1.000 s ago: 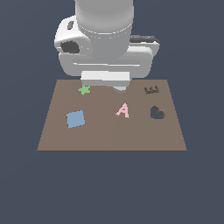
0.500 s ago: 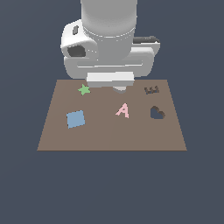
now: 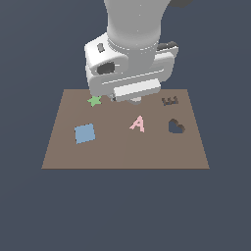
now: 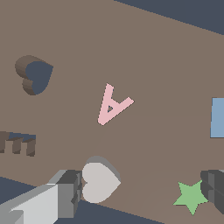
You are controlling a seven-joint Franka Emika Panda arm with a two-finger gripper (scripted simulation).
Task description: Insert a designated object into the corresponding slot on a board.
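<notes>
In the exterior view, the board is seen with a green star, blue square, pink A, E cut-out and heart cut-out; the gripper is visible below the arm. In the wrist view, a grey heart piece lies near the board's edge, beside one finger of the gripper, whose jaws are spread wide and hold nothing. The grasping step is judged in hand; next, the piece must be clamped, then carried to the heart cut-out.

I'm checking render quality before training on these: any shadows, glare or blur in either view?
Exterior view: flat, even light, no glare, soft edges; the white arm hides part of the flat brown board. Wrist view: sharp, shading inside the cut-outs and on the heart block and claw fingers; a pale heart-shaped block sits beside a claw finger.
</notes>
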